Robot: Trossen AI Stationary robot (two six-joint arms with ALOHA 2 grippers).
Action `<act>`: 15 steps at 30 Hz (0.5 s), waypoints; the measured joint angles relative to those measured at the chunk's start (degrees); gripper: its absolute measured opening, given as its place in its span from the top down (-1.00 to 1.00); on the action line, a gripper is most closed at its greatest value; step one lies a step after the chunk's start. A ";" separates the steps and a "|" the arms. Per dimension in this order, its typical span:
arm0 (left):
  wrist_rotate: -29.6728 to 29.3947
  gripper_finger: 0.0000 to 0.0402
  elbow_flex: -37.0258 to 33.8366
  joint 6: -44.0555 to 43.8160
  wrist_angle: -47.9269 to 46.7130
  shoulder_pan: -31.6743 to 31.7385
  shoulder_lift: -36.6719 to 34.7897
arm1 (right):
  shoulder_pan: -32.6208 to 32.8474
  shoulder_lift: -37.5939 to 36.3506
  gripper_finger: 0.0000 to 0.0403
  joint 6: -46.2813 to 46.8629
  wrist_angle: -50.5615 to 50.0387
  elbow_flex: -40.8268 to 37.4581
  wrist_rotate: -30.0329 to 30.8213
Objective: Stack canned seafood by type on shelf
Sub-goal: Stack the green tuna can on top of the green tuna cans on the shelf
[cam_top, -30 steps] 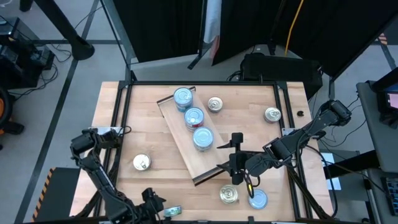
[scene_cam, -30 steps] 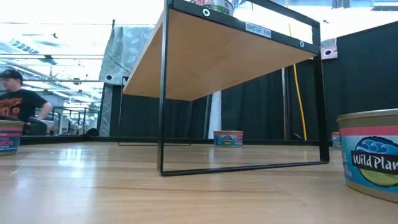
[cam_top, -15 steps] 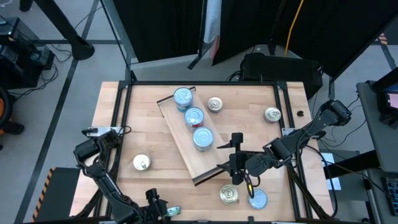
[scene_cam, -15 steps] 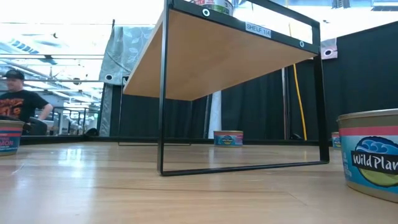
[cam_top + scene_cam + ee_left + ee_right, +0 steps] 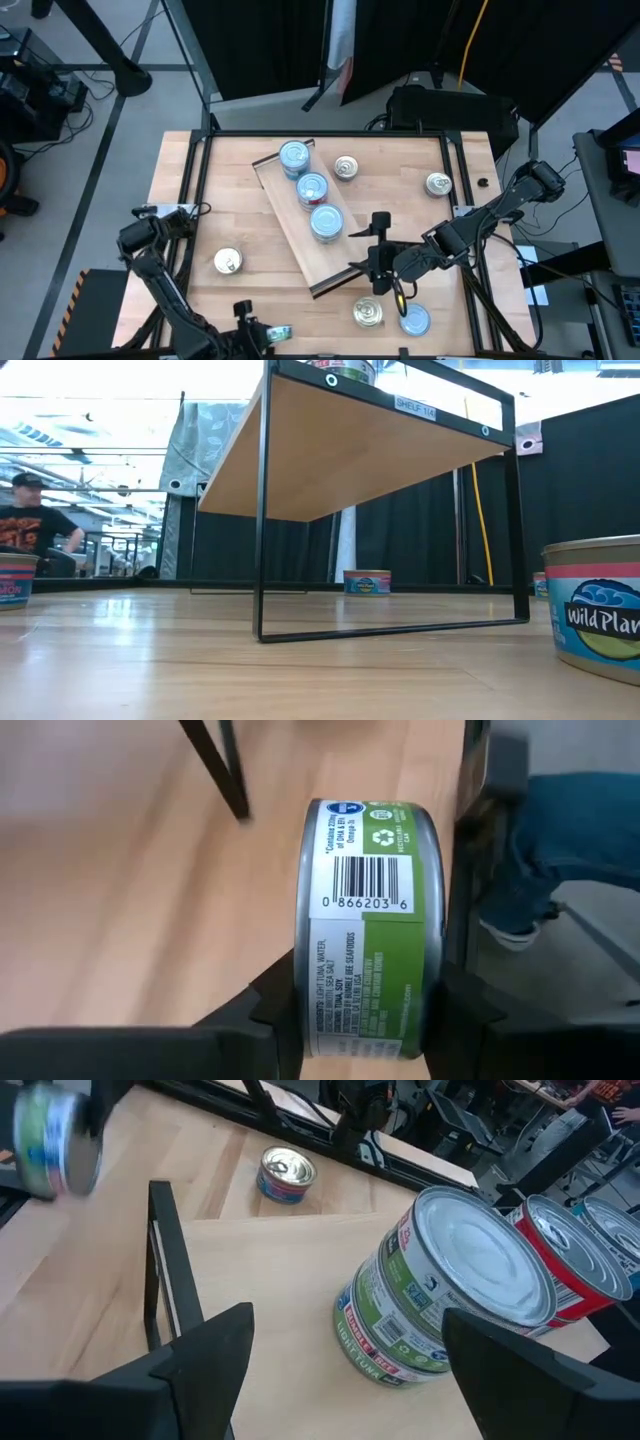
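Overhead, angled shelf [image 5: 300, 225] on wooden tabletop [image 5: 240, 215]

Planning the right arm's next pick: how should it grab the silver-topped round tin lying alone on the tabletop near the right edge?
Grip the silver-topped round tin across its curved side wall, coming straight down from above. It sits flat, lid up, with bare wood all round except for the black frame rail close on its right, so fingers fit on its near and far sides. The right gripper, open, hovers over the light-wood shelf board's near end.
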 joint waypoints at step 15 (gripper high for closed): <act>-39.80 0.27 20.16 55.78 -17.77 8.67 -6.41 | 1.18 -5.13 -0.56 1.25 -7.79 -0.04 3.26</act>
